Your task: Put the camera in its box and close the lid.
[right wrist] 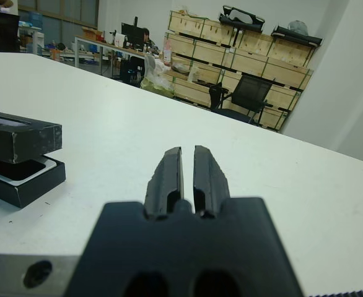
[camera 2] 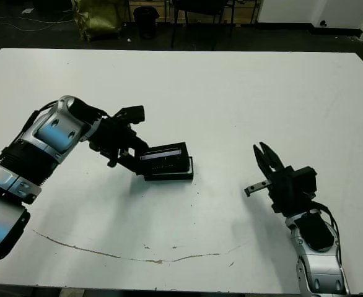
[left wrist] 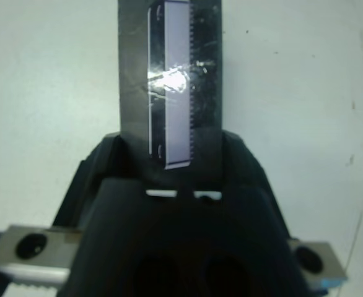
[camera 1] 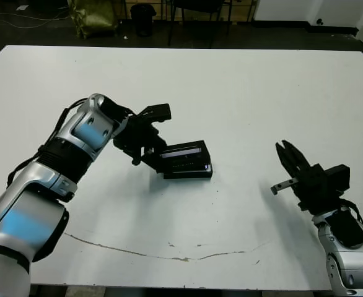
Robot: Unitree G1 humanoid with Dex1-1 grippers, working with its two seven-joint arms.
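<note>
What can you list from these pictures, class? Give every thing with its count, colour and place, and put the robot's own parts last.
Table: one, white, fills the view; a thin brown line runs along its near edge.
Box: one, black with a white lining, left of the table's middle.
Lid: one, black with a pale glossy strip, held tilted over the box, not yet flat on it.
Camera: none in plain sight; it may lie in the box under the lid.
Chair: one, black, beyond the table.
Crates: several, pale wood, stacked by the far wall.
Left gripper: one, black, gripping the lid's end.
Right gripper: one, black, shut, empty, to the right.
</note>
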